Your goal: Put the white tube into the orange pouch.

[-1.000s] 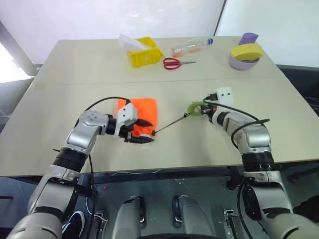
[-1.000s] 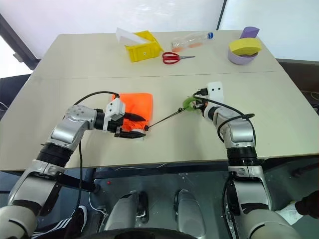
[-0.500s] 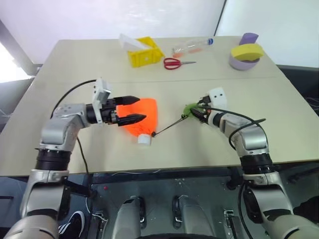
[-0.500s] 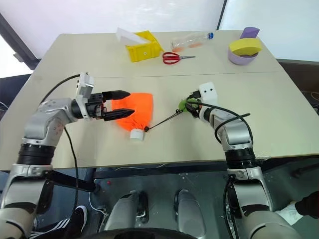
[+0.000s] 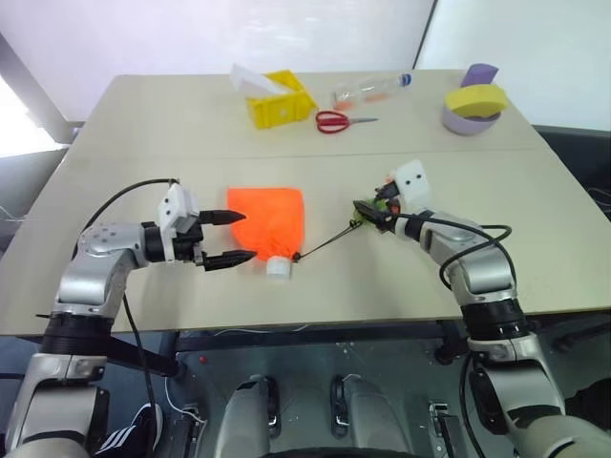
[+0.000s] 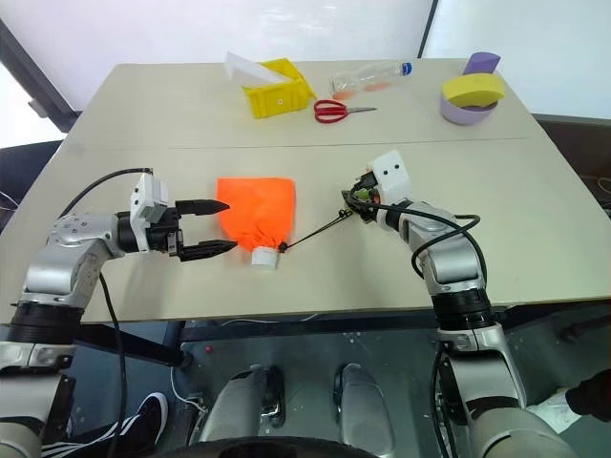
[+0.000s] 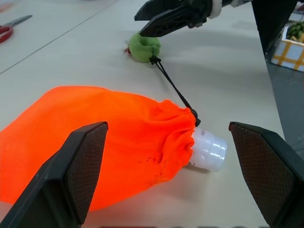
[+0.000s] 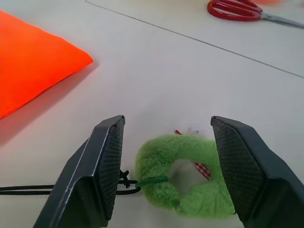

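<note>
My work surface: a beige table crossed by a seam. Beyond its far edge, a pale wall with a dark vertical strip; dark floor at left.

Bright, even light; soft shadows under orange pouch; wrist views blurred at edges.

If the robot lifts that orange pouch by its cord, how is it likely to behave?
The orange pouch looks like soft, creased fabric, so it would probably sag and dangle. Its gathered mouth grips only part of the white tube, whose cap end sticks out, so the tube might slide free. The thin cord should tighten the mouth when pulled.
</note>
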